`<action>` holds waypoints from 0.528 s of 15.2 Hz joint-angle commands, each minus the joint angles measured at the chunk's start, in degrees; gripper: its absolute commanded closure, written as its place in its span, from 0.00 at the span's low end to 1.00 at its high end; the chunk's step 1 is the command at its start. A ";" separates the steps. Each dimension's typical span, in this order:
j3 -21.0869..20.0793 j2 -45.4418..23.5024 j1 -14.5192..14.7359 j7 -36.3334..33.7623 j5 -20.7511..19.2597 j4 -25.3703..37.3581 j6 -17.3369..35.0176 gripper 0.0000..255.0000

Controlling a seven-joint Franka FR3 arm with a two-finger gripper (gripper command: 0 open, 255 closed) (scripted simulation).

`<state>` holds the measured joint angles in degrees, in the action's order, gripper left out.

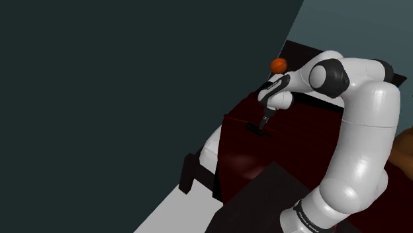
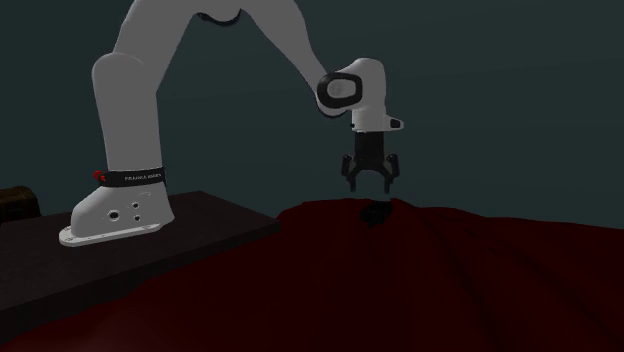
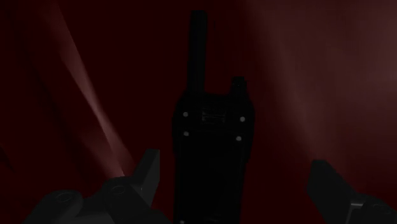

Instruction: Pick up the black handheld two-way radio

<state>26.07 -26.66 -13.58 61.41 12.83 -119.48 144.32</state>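
Note:
The black two-way radio [image 3: 210, 133] lies flat on a dark red bed cover [image 3: 318, 76], its antenna pointing away from the hand. In the wrist view my gripper [image 3: 235, 164] is open, with one finger on each side of the radio's body and neither touching it. From the second exterior view the gripper [image 2: 371, 184] hangs just above the radio [image 2: 377, 213], fingers spread. In the shoulder view the radio [image 1: 258, 128] is a small dark shape directly under the gripper [image 1: 264, 122].
An orange ball [image 1: 278, 65] sits beyond the hand near the dark wall. The arm's dark stand [image 2: 180, 235] borders the red cover [image 2: 450, 280]. A brown object [image 1: 404, 152] lies at the shoulder view's right edge. A white rounded shape [image 1: 210, 151] hangs off the bed's side.

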 commanded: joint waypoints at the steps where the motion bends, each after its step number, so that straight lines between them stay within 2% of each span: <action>1: -1.31 -4.08 -2.21 2.17 1.58 3.32 0.57 0.00; 8: -3.53 -8.52 -3.92 3.42 3.79 4.14 4.14 0.00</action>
<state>22.87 -34.50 -17.19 64.58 16.28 -115.50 147.91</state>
